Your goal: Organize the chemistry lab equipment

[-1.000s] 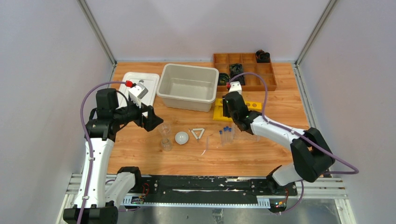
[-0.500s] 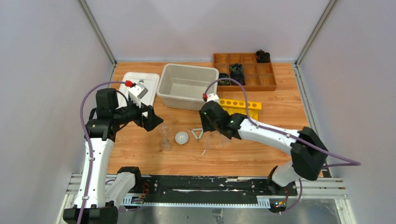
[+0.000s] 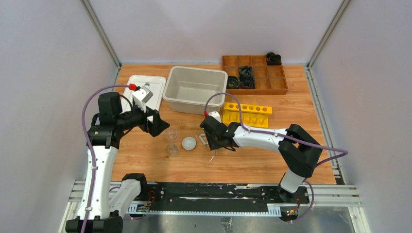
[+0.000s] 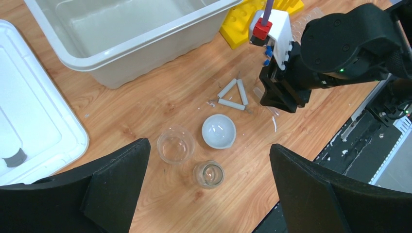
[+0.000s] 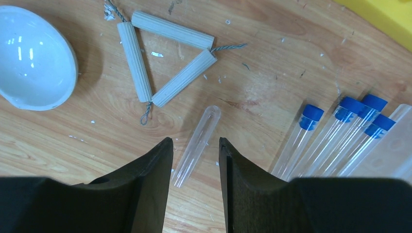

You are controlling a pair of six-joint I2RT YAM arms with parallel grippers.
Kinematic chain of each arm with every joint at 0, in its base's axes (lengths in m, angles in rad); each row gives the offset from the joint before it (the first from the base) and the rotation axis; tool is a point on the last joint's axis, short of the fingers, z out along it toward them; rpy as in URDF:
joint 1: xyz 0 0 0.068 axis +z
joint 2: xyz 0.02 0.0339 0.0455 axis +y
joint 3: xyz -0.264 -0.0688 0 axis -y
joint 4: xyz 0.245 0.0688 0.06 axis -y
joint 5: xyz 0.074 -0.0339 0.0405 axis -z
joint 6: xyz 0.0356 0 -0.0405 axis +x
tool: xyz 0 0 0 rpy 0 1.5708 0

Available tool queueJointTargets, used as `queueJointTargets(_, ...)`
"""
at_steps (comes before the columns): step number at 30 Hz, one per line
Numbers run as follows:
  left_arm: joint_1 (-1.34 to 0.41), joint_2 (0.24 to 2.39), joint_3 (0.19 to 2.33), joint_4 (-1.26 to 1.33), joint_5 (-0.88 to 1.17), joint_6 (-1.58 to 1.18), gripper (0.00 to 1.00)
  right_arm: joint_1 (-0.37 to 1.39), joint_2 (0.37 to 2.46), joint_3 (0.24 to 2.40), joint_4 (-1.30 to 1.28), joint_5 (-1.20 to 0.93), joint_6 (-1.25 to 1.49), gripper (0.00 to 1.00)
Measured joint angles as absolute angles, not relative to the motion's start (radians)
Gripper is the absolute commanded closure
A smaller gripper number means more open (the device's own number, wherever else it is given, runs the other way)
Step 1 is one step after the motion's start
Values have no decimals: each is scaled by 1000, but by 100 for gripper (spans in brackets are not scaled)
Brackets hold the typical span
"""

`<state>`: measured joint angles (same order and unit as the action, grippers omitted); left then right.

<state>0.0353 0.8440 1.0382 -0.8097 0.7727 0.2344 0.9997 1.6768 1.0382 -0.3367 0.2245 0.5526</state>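
On wood-grain tabletop (image 3: 145, 155) between grey walls (image 3: 48, 73): left claw (image 4: 209, 148) spread wide; right claw (image 5: 194, 143) part-open astride clear tube (image 5: 204, 124).

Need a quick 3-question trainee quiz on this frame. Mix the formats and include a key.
1. True or false: the white round dish lies inside the grey bin.
2. What lies between the fingers of the right pincer? A) a beaker B) an uncapped clear tube C) the triangle frame
3. How many blue-capped tubes show in the right wrist view?

Key: 1 false, it lies on the table; 2 B; 3 four.
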Motion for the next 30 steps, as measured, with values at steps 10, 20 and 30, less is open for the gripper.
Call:
queueJointTargets(10, 35, 844, 1050, -810, 773, 230, 0, 1001, 1725, 1021, -305, 235, 562, 70)
queueJointTargets(20, 35, 841, 1050, -810, 774, 218, 0, 1001, 1665, 994, -311, 240, 561, 100)
queueJointTargets(30, 35, 835, 1069, -810, 803, 193, 4, 1034, 1348, 1057, -250, 227, 525, 100)
